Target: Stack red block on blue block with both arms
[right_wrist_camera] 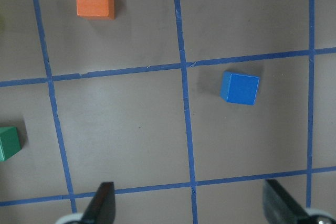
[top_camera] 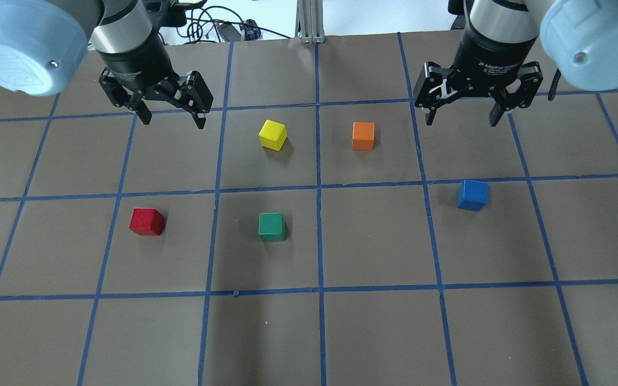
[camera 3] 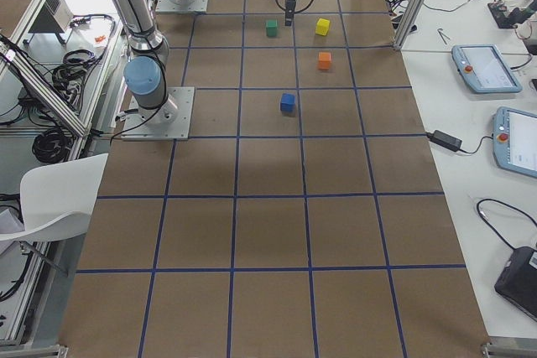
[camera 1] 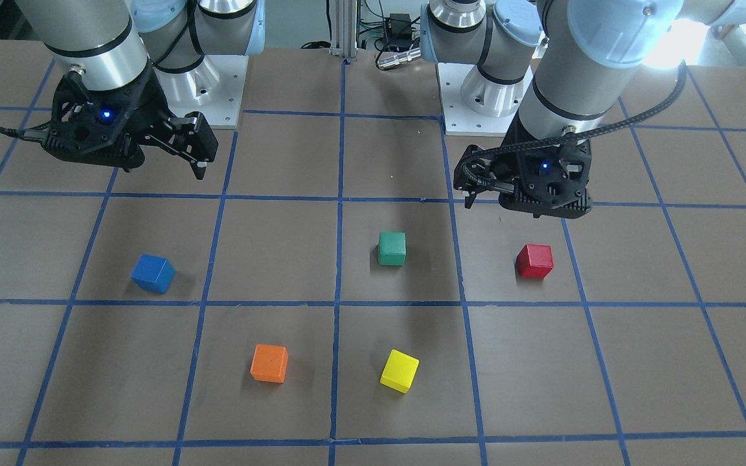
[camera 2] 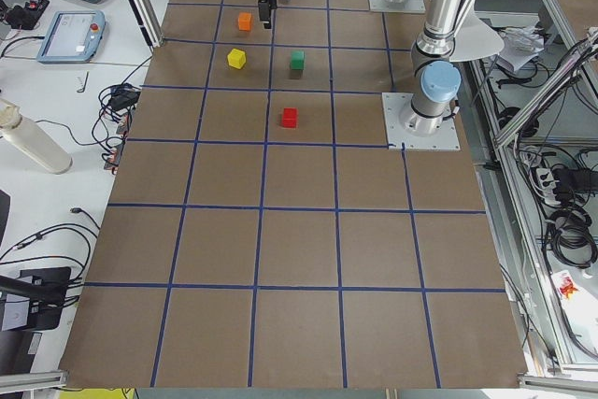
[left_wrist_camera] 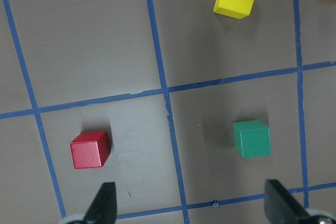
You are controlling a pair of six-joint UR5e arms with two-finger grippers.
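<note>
The red block (top_camera: pixel 146 221) sits on the brown table on the left side of the overhead view, and shows in the left wrist view (left_wrist_camera: pixel 90 149). The blue block (top_camera: pixel 472 194) sits on the right side, and shows in the right wrist view (right_wrist_camera: pixel 240 88). My left gripper (top_camera: pixel 173 120) is open and empty, held above the table beyond the red block. My right gripper (top_camera: pixel 462 121) is open and empty, held above the table beyond the blue block. In the front-facing view the red block (camera 1: pixel 535 261) is at the right and the blue block (camera 1: pixel 152 273) at the left.
A green cube (top_camera: pixel 271 226) lies between the two blocks, nearer the red one. A yellow cube (top_camera: pixel 272 134) and an orange cube (top_camera: pixel 363 135) lie farther out, between the grippers. Blue tape lines grid the table. The arm bases (camera 1: pixel 217 84) stand at the robot's edge.
</note>
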